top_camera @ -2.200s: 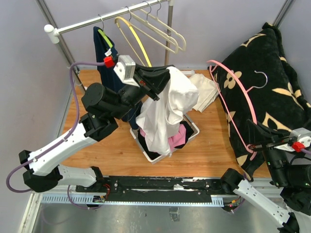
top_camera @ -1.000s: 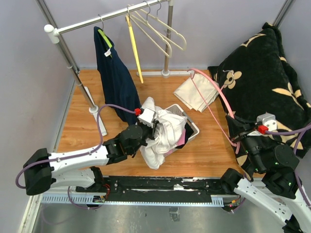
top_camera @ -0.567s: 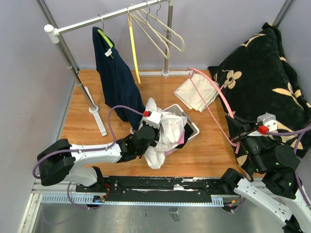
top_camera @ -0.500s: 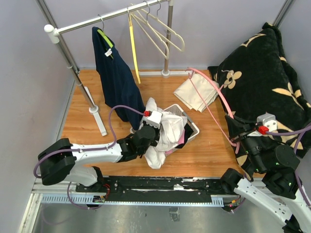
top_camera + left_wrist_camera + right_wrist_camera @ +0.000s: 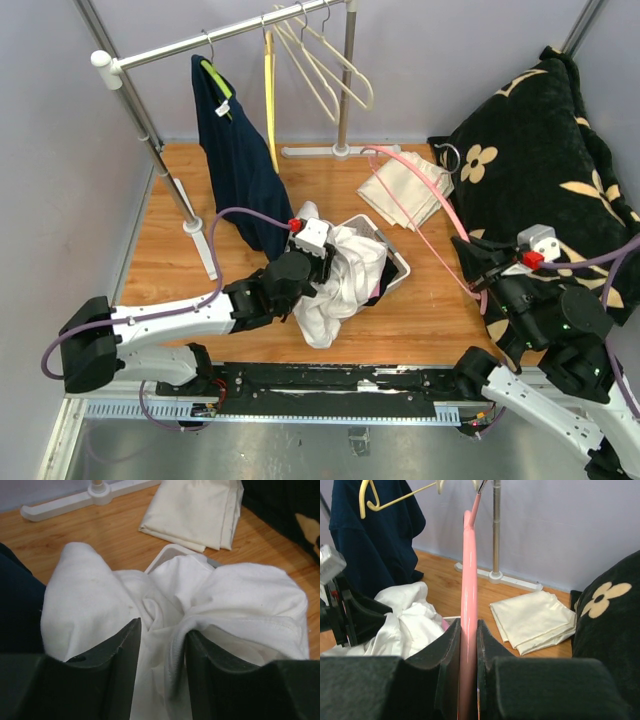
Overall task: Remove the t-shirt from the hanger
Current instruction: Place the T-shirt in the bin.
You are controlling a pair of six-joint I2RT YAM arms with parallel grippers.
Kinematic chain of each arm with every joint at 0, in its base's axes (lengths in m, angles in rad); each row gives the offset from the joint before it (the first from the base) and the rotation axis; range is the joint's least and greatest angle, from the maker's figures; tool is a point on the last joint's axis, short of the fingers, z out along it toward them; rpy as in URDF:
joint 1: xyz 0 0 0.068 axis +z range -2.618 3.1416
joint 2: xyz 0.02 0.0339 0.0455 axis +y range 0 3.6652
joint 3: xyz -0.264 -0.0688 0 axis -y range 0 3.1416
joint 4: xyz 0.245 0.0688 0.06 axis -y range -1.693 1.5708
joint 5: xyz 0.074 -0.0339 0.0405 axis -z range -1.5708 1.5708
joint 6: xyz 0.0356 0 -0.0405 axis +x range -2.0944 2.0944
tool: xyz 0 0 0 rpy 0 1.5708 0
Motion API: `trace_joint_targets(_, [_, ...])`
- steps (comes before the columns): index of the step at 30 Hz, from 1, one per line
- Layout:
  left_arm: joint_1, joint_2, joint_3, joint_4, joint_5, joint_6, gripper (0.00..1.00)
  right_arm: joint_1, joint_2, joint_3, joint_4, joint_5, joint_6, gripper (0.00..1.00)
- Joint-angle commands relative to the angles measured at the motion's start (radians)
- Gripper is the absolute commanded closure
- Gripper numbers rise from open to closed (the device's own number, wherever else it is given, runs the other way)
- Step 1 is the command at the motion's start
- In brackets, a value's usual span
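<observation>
The white t-shirt (image 5: 345, 275) lies crumpled over a white basket (image 5: 398, 262) in the middle of the floor, off the hanger. My left gripper (image 5: 322, 262) is low over it and open. In the left wrist view a fold and the ribbed collar of the t-shirt (image 5: 225, 590) lie loosely between the parted jaws of the left gripper (image 5: 162, 630). The pink hanger (image 5: 420, 215) is bare and slants up from my right gripper (image 5: 478, 282), which is shut on its bar. In the right wrist view the hanger (image 5: 469, 580) runs straight up between the shut jaws of the right gripper (image 5: 468, 625).
A navy shirt (image 5: 235, 150) hangs on the clothes rail (image 5: 230, 35) beside a yellow hanger (image 5: 270, 90) and cream hangers (image 5: 325, 60). A folded cream cloth (image 5: 405, 185) lies behind the basket. A black flowered cushion (image 5: 540, 170) fills the right side. The rack's foot (image 5: 200, 235) stands at left.
My left gripper came down with the white t-shirt onto the basket, then its jaws parted and let the cloth go. The right arm swung the pink hanger slightly left.
</observation>
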Motion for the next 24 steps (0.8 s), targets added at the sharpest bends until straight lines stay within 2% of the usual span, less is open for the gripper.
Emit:
trace_joint_targets(1, [-0.022,-0.050,0.046,-0.040,0.017,0.009,0.52,0.001,0.043,0.033,0.021,-0.058,0.034,0.99])
trace_joint_targets(11, [-0.031,-0.208,0.012,-0.042,0.047,-0.007,0.40,0.001,0.145,0.015,0.122,-0.097,0.054,0.99])
trace_joint_targets(18, [-0.031,-0.381,-0.101,0.081,0.096,-0.015,0.40,0.001,0.265,0.035,0.229,-0.127,0.066,0.99])
trace_joint_targets(24, [-0.032,-0.436,-0.119,0.091,0.072,-0.018,0.40,0.002,0.430,0.141,0.296,-0.130,0.042,0.99])
